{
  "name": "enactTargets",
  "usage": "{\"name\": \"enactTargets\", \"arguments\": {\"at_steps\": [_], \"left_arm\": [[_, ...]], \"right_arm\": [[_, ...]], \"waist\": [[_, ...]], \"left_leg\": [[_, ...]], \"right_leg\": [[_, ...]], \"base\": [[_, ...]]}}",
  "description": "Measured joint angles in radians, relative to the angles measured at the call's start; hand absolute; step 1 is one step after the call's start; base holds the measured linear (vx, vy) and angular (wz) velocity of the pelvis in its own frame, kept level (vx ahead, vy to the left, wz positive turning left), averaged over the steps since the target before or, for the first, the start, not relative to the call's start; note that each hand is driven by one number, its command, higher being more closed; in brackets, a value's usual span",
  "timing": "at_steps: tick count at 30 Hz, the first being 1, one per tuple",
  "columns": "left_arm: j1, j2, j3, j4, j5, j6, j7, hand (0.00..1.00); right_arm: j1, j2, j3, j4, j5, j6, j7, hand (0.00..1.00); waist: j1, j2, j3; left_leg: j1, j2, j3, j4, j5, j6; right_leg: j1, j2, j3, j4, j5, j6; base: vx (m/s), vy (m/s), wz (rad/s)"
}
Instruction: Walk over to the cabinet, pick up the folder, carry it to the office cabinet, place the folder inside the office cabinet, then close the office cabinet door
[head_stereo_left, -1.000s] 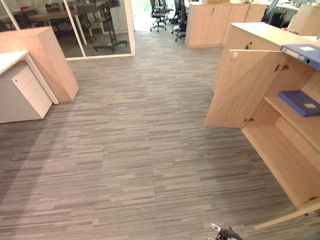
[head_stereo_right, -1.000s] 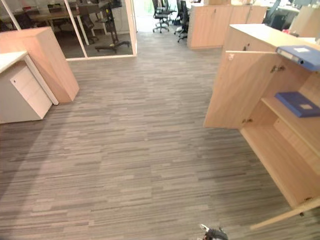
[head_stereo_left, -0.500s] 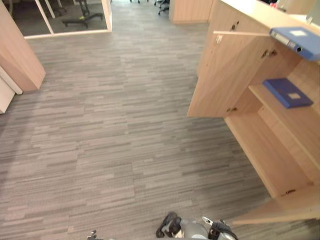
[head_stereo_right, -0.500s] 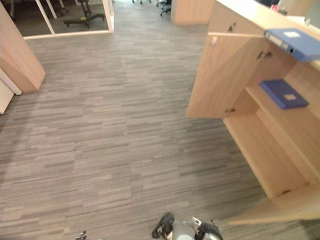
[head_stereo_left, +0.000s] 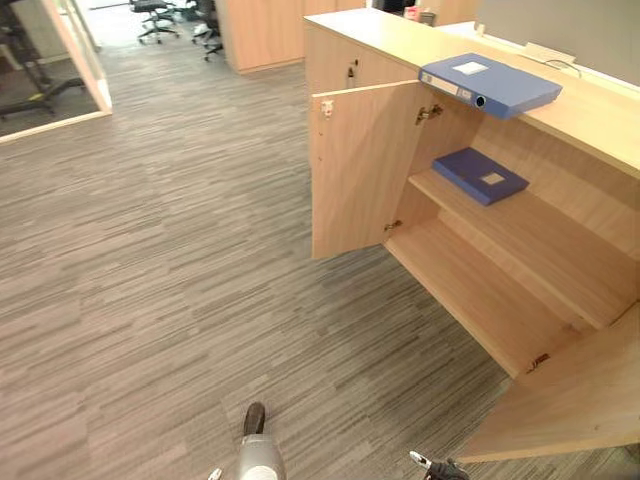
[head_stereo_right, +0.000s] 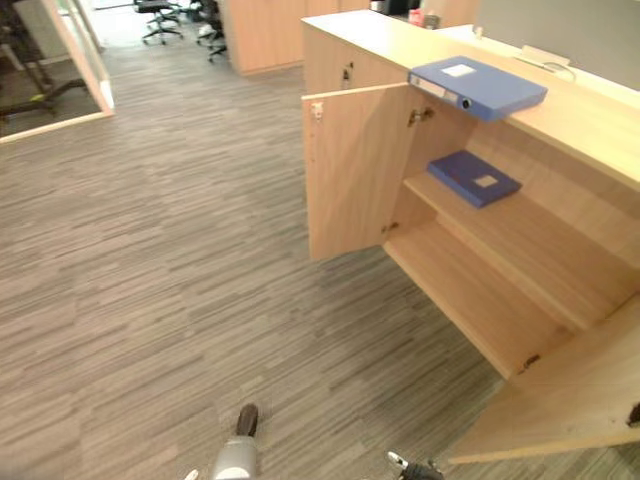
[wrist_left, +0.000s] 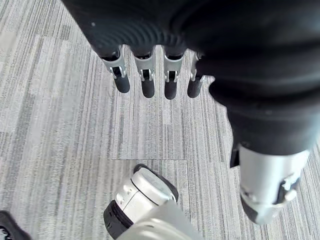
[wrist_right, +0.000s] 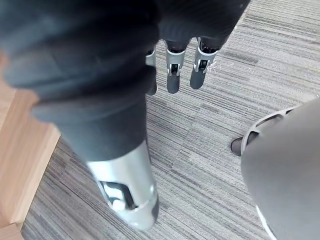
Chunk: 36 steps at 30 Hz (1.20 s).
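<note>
Approach is judged to be the step in hand, since nothing is held and the cabinet (head_stereo_left: 378, 42) lies ahead and to the right across the carpet (head_stereo_left: 150, 250). A blue folder (head_stereo_left: 490, 85) is seen flat on the cabinet's top, near the front edge, and a second blue folder (head_stereo_left: 481, 175) lies on the upper shelf (head_stereo_left: 540, 245) inside, just below the first. Both doors stand open: the left door (head_stereo_left: 360, 170) is swung out toward the room and the right door (head_stereo_left: 570, 400) juts out low at the near side. To do the walk well, a line between the two doors should be taken, so that the body is squared to the opening and the right door is not clipped by the right arm; a stop should be made close enough for the top folder to be reached without leaning. Which folder is meant cannot be settled from the task wording alone. The cabinet and the folders are given by the eye views, whereas the fingers are read in the wrist views: the left hand (wrist_left: 148, 82) hangs with fingers straight and empty over carpet, and the right hand (wrist_right: 172, 75) likewise, relaxed and empty, with a pale wooden edge (wrist_right: 20, 150) beside it.
</note>
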Motion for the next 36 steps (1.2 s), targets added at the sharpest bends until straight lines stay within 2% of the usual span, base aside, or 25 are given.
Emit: {"name": "enactTargets", "arguments": {"at_steps": [1, 2, 3, 4, 5, 6, 7, 9, 10, 12, 14, 16, 17, 19, 20, 21, 22, 23, 25, 27, 28, 30, 32, 33, 36], "left_arm": [[0.004, 0.004, 0.006, 0.005, -0.002, -0.002, 0.004, 0.0], [0.006, 0.018, 0.017, 0.026, -0.011, -0.007, 0.009, 0.0], [-0.003, 0.037, 0.011, 0.036, -0.021, -0.009, 0.016, 0.0], [-0.009, 0.037, 0.008, 0.037, -0.026, -0.009, 0.02, 0.0], [-0.009, 0.039, 0.012, 0.037, -0.026, -0.01, 0.024, 0.0], [-0.009, 0.039, 0.013, 0.037, -0.026, -0.01, 0.025, 0.0], [-0.011, 0.039, 0.012, 0.037, -0.026, -0.011, 0.025, 0.0], [-0.035, 0.039, 0.013, 0.036, -0.024, -0.01, 0.024, 0.0], [-0.04, 0.039, 0.013, 0.037, -0.021, -0.007, 0.024, 0.0], [-0.057, 0.041, 0.013, 0.034, -0.01, -0.004, 0.023, 0.0], [-0.087, 0.051, -0.013, 0.034, 0.024, 0.006, 0.022, 0.0], [-0.11, 0.055, -0.055, 0.023, 0.025, 0.005, 0.02, 0.0], [-0.128, 0.057, -0.065, 0.023, 0.023, 0.004, 0.018, 0.0], [-0.148, 0.053, -0.073, 0.024, 0.025, 0.004, 0.015, 0.0], [-0.164, 0.041, -0.084, 0.023, 0.032, 0.003, 0.012, 0.0], [-0.167, 0.028, -0.083, 0.007, 0.06, 0.002, 0.006, 0.0], [-0.166, 0.017, -0.085, 0.006, 0.066, 0.002, 0.002, 0.0], [-0.164, -0.005, -0.072, 0.0, 0.079, 0.003, -0.01, 0.0], [-0.161, -0.025, -0.029, -0.014, 0.087, 0.004, -0.025, 0.0], [-0.16, -0.021, -0.002, -0.016, 0.093, 0.012, -0.058, 0.0], [-0.161, -0.023, 0.013, -0.019, 0.091, 0.012, -0.064, 0.0], [-0.158, -0.054, 0.078, -0.041, 0.08, 0.014, -0.09, 0.0], [-0.155, -0.048, 0.092, -0.042, 0.072, 0.015, -0.097, 0.0], [-0.15, -0.041, 0.094, -0.041, 0.063, 0.017, -0.095, 0.0], [-0.141, -0.029, 0.089, -0.043, 0.041, 0.017, -0.087, 0.0]], "right_arm": [[0.005, 0.003, 0.013, 0.0, 0.0, 0.002, 0.0, 0.0], [0.01, 0.012, 0.017, 0.005, -0.003, 0.004, 0.001, 0.0], [0.009, 0.028, 0.021, 0.002, -0.009, 0.007, 0.004, 0.0], [0.004, 0.027, 0.019, 0.0, -0.016, 0.007, 0.008, 0.0], [0.004, 0.024, 0.014, 0.001, -0.018, 0.008, 0.013, 0.0], [0.014, 0.022, 0.009, -0.001, -0.018, 0.01, 0.015, 0.0], [0.022, 0.019, 0.007, -0.006, -0.017, 0.009, 0.016, 0.0], [0.031, 0.005, 0.007, -0.029, -0.037, 0.007, 0.013, 0.0], [0.029, 0.002, 0.008, -0.034, -0.038, 0.005, 0.013, 0.0], [0.028, -0.003, 0.006, -0.039, -0.041, -0.004, 0.014, 0.0], [0.01, 0.002, -0.011, -0.039, -0.049, -0.01, 0.024, 0.0], [0.0, 0.011, -0.019, -0.04, -0.058, -0.01, 0.031, 0.0], [-0.009, 0.018, -0.022, -0.041, -0.056, -0.009, 0.032, 0.0], [-0.01, 0.021, -0.023, -0.058, -0.05, -0.007, 0.032, 0.0], [-0.01, 0.028, -0.023, -0.076, -0.048, -0.005, 0.032, 0.0], [-0.01, 0.038, -0.028, -0.081, -0.04, -0.003, 0.031, 0.0], [-0.008, 0.033, -0.028, -0.08, -0.039, -0.001, 0.031, 0.0], [-0.01, 0.028, -0.028, -0.091, -0.043, 0.001, 0.031, 0.0], [-0.009, 0.029, -0.029, -0.107, -0.044, 0.003, 0.03, 0.0], [-0.001, 0.038, -0.022, -0.119, -0.039, 0.004, 0.03, 0.0], [0.0, 0.038, -0.021, -0.122, -0.036, 0.003, 0.03, 0.0], [0.02, 0.022, -0.021, -0.152, -0.033, -0.001, 0.03, 0.0], [0.018, 0.019, -0.019, -0.154, -0.028, -0.008, 0.029, 0.0], [0.022, 0.021, -0.01, -0.152, -0.027, -0.008, 0.028, 0.0], [0.016, 0.018, 0.02, -0.148, -0.027, -0.005, 0.02, 0.0]], "waist": [[0.002, -0.009, -0.015], [0.002, -0.028, -0.036], [0.0, -0.056, -0.046], [0.002, -0.056, -0.044], [0.003, -0.059, -0.043], [-0.006, -0.061, -0.042], [-0.012, -0.062, -0.045], [-0.029, -0.059, -0.064], [-0.031, -0.052, -0.068], [-0.035, -0.054, -0.061], [-0.041, -0.045, -0.041], [-0.047, -0.038, -0.019], [-0.051, -0.04, -0.012], [-0.054, -0.045, -0.001], [-0.054, -0.056, 0.015], [-0.056, -0.063, 0.021], [-0.056, -0.06, 0.019], [-0.051, -0.035, 0.018], [-0.042, -0.02, 0.02], [-0.06, -0.015, 0.018], [-0.062, -0.01, 0.02], [-0.054, 0.047, 0.016], [-0.048, 0.06, 0.02], [-0.039, 0.053, 0.019], [-0.021, 0.04, 0.018]], "left_leg": [[0.003, -0.025, 0.002, 0.009, 0.056, 0.006], [0.021, -0.063, 0.026, 0.024, 0.131, 0.003], [0.037, -0.098, 0.063, 0.025, 0.126, 0.025], [0.07, -0.115, 0.103, 0.02, 0.105, 0.052], [0.137, -0.15, 0.144, -0.001, 0.084, 0.081], [0.206, -0.194, 0.165, -0.027, 0.063, 0.11], [0.229, -0.214, 0.172, -0.036, 0.048, 0.124], [0.286, -0.272, 0.21, -0.069, 0.017, 0.165], [0.297, -0.275, 0.225, -0.079, 0.013, 0.172], [0.327, -0.268, 0.26, -0.106, 0.008, 0.182], [0.358, -0.228, 0.292, -0.123, -0.01, 0.194], [0.392, -0.2, 0.309, -0.136, -0.04, 0.205], [0.407, -0.188, 0.317, -0.141, -0.058, 0.202], [0.423, -0.182, 0.319, -0.152, -0.072, 0.189], [0.447, -0.186, 0.318, -0.164, -0.08, 0.176], [0.467, -0.19, 0.303, -0.173, -0.091, 0.166], [0.472, -0.177, 0.296, -0.175, -0.104, 0.173], [0.473, -0.152, 0.293, -0.164, -0.115, 0.172], [0.482, -0.111, 0.303, -0.132, -0.131, 0.149], [0.374, -0.024, 0.296, 0.188, -0.213, 0.073], [0.321, 0.004, 0.291, 0.327, -0.224, 0.06], [0.13, 0.094, 0.243, 0.857, -0.155, -0.021], [0.056, 0.123, 0.266, 1.076, -0.116, -0.027], [0.024, 0.121, 0.291, 1.112, -0.12, -0.02], [-0.02, 0.109, 0.322, 0.995, -0.158, 0.039]], "right_leg": [[0.004, -0.021, 0.017, 0.003, -0.005, 0.015], [0.007, -0.078, 0.048, 0.015, -0.011, 0.049], [-0.01, -0.129, 0.06, 0.05, 0.005, 0.087], [-0.031, -0.166, 0.082, 0.113, 0.028, 0.121], [-0.064, -0.225, 0.096, 0.239, 0.053, 0.111], [-0.101, -0.296, 0.078, 0.376, 0.079, 0.071], [-0.124, -0.334, 0.053, 0.441, 0.1, 0.035], [-0.182, -0.478, -0.097, 0.604, 0.191, -0.15], [-0.193, -0.505, -0.129, 0.637, 0.203, -0.169], [-0.237, -0.53, -0.206, 0.727, 0.191, -0.153], [-0.289, -0.438, -0.252, 0.75, 0.089, -0.064], [-0.314, -0.353, -0.293, 0.695, 0.027, -0.026], [-0.346, -0.296, -0.321, 0.618, 0.009, -0.029], [-0.374, -0.262, -0.393, 0.5, 0.015, -0.038], [-0.388, -0.248, -0.437, 0.381, 0.046, -0.062], [-0.386, -0.243, -0.449, 0.327, 0.092, -0.169], [-0.375, -0.224, -0.46, 0.322, 0.085, -0.16], [-0.366, -0.188, -0.467, 0.31, 0.054, -0.149], [-0.347, -0.143, -0.47, 0.309, 0.012, -0.151], [-0.278, -0.06, -0.486, 0.241, -0.009, -0.152], [-0.256, -0.035, -0.485, 0.216, -0.007, -0.153], [-0.172, 0.074, -0.445, 0.145, -0.006, -0.165], [-0.117, 0.115, -0.378, 0.109, -0.019, -0.156], [-0.084, 0.123, -0.324, 0.08, -0.014, -0.154], [-0.034, 0.111, -0.226, 0.022, 0.005, -0.148]], "base": [[0.52, 0.435, -0.92], [0.53, 0.436, -0.7], [0.52, 0.429, -0.77], [0.45, 0.427, -0.78], [0.38, 0.433, -0.77], [0.35, 0.445, -0.57], [0.3, 0.426, -0.28], [0.27, 0.474, -0.27], [0.15, 0.344, -0.53], [0.05, 0.171, -0.61], [0.06, 0.1, -0.71], [0.06, -0.015, -0.55], [0.06, -0.072, -0.44], [0.08, -0.142, -0.09], [0.15, -0.214, 0.25], [0.17, -0.192, 0.25], [0.25, -0.186, 0.16], [0.3, -0.174, -0.05], [0.32, -0.223, -0.11], [0.33, -0.293, -0.03], [0.29, -0.229, -0.21], [0.29, -0.096, -0.65], [0.34, 0.057, -1.0], [0.41, 0.1, -1.17], [0.33, 0.108, -1.19]]}}
